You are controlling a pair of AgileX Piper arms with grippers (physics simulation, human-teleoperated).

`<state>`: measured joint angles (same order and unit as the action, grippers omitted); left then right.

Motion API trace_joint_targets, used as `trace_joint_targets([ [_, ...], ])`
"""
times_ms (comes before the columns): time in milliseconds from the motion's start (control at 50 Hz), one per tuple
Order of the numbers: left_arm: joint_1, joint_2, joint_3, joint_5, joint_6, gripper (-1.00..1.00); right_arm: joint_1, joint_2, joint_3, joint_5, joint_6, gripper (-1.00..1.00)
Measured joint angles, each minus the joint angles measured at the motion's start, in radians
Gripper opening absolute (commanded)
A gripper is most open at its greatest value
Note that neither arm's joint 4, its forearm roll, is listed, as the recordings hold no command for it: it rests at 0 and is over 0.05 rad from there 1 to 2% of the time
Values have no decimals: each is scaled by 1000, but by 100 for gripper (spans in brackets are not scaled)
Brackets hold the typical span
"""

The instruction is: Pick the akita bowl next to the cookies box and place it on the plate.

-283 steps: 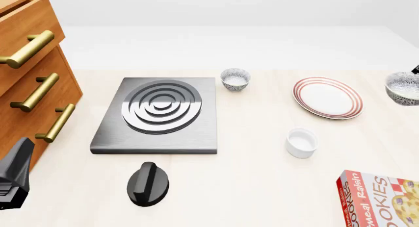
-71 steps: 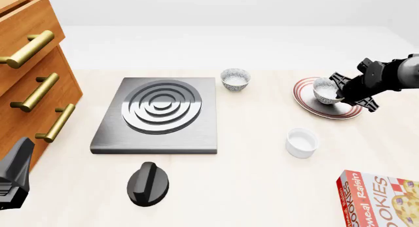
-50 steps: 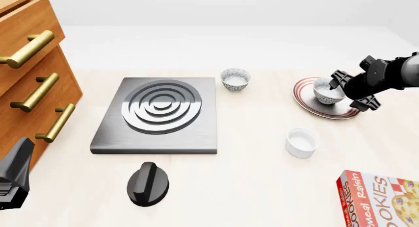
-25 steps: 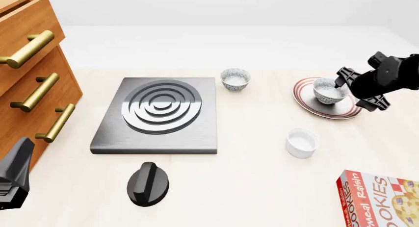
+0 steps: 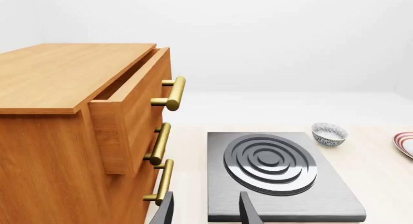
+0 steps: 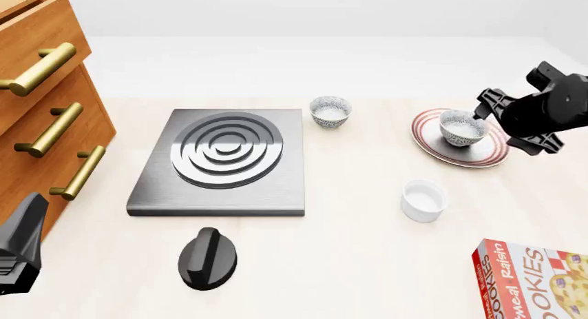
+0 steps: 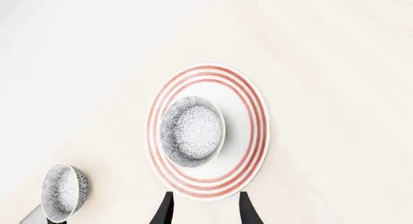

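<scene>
The akita bowl (image 6: 462, 128) (image 7: 191, 131) sits upright on the plate (image 6: 484, 153) (image 7: 252, 137), near its centre in the front view. My right gripper (image 6: 511, 131) (image 7: 204, 212) is open and hovers just right of the plate, with nothing between its fingers and clear of the bowl. The cookies box (image 6: 533, 281) lies at the near right corner. My left gripper (image 5: 205, 214) is open and empty at the near left by the drawers; only its black body (image 6: 18, 250) shows in the front view.
A second speckled bowl (image 6: 330, 111) (image 5: 329, 134) (image 7: 63, 192) stands right of the stove plate (image 6: 220, 160) (image 5: 277, 171), by its back corner. A white cup (image 6: 423, 200) sits in front of the plate. A black knob (image 6: 208, 258) lies near the front. The wooden drawer cabinet (image 6: 41, 105) (image 5: 71, 137) fills the left.
My right gripper carried the bowl in from the right, set it on the plate and let go. Over the last second it has drawn back to the right, away from the bowl.
</scene>
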<state>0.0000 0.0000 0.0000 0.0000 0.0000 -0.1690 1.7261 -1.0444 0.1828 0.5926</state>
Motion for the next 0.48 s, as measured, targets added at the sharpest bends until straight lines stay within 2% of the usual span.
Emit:
trace_joint_targets([
  [320,0,0,0,0,0,100,49,-202,162,-37,-71,100],
  [480,0,0,0,0,0,100,81,-309,246,-72,-129,100],
])
